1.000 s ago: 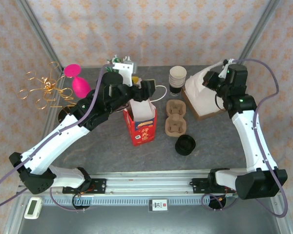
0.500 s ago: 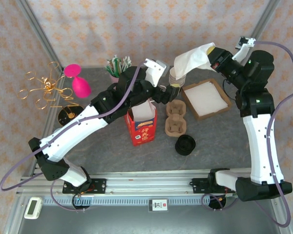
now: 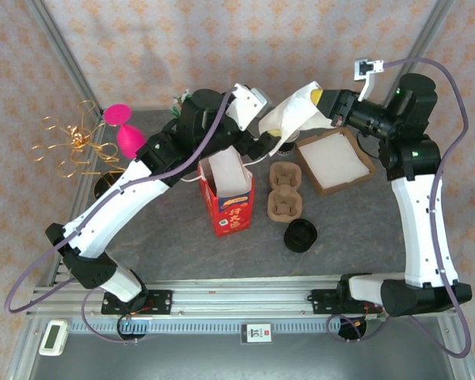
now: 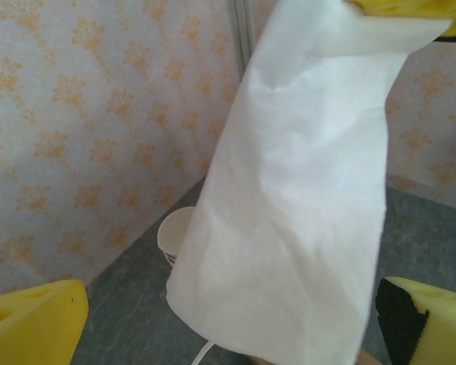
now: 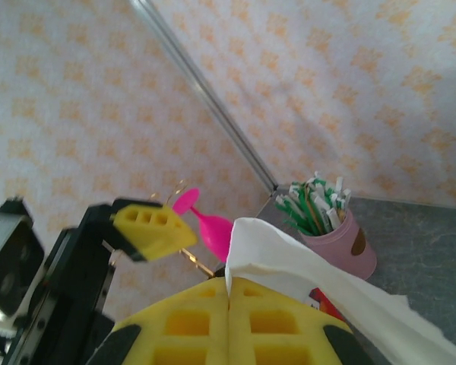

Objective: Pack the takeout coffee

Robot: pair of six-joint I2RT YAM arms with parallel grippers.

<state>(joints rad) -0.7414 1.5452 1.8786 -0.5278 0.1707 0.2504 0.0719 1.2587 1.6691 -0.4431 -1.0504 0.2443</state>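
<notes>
Your right gripper is clenched on a white paper napkin hanging at upper centre of the overhead frame. Your left gripper stands released, fingers spread either side of its lower end. Below lies the grey speckled tabletop, with pale floral-print walls behind.

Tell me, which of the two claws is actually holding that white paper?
The right gripper: its yellow jaws are pinched shut on the white paper, while the left gripper stands wide open around it.
</notes>
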